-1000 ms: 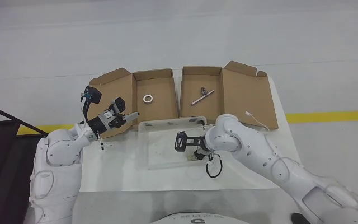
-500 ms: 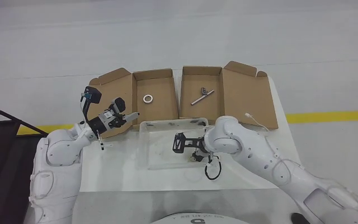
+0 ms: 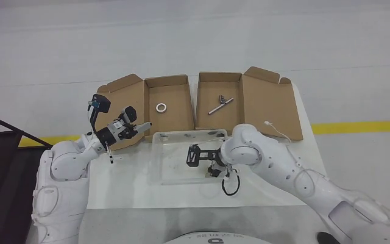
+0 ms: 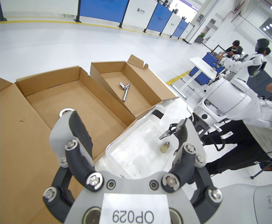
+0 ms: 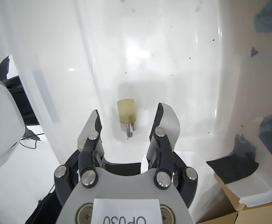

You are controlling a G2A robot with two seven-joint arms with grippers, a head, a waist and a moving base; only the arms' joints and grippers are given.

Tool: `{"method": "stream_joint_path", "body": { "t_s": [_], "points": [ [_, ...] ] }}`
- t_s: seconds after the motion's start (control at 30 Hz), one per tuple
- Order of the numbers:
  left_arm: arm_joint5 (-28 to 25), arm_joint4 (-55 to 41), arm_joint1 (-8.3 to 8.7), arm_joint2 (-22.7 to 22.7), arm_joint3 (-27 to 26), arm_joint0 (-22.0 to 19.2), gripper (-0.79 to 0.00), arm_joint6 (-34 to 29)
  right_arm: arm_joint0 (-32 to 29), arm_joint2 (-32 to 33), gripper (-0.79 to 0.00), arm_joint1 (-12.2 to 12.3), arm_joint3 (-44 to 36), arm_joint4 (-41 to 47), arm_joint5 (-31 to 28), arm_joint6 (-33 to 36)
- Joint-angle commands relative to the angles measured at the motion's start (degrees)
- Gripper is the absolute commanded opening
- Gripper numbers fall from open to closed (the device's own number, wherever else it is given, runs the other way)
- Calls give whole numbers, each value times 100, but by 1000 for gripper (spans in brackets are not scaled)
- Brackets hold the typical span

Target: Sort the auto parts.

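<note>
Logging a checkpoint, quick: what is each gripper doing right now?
Left gripper: open, holding nothing.
Right gripper: open; the capped stud on the floor of the clear bin sits between its jaws, ungripped.

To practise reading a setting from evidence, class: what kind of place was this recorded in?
Probably a factory or industrial training hall: blue partition panels stand along a wide pale floor, a yellow floor line marks it, and open cardboard boxes hold metal parts.
</note>
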Motion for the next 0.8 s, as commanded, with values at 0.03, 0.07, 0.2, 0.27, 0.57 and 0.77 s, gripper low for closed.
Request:
{"method": "stream_joint_path", "body": {
  "t_s": [0.03,0.07,0.2,0.27,0.57,0.77],
  "points": [
    [0,0,0,0,0,0,0,0,73,-121,-385,-50,116,-45,40,-6],
    [0,0,0,0,0,0,0,0,94,-165,-394,-68,151,-57,62,-11],
    [0,0,0,0,0,0,0,0,177,-295,-419,-134,272,-84,141,-30],
    [0,0,0,0,0,0,0,0,212,-336,-422,-161,330,-74,167,-55],
    [0,0,0,0,0,0,0,0,346,-468,-446,-250,550,-62,238,-68],
    [0,0,0,0,0,0,0,0,408,-530,-585,-297,656,-107,297,-99]
  ]
}}
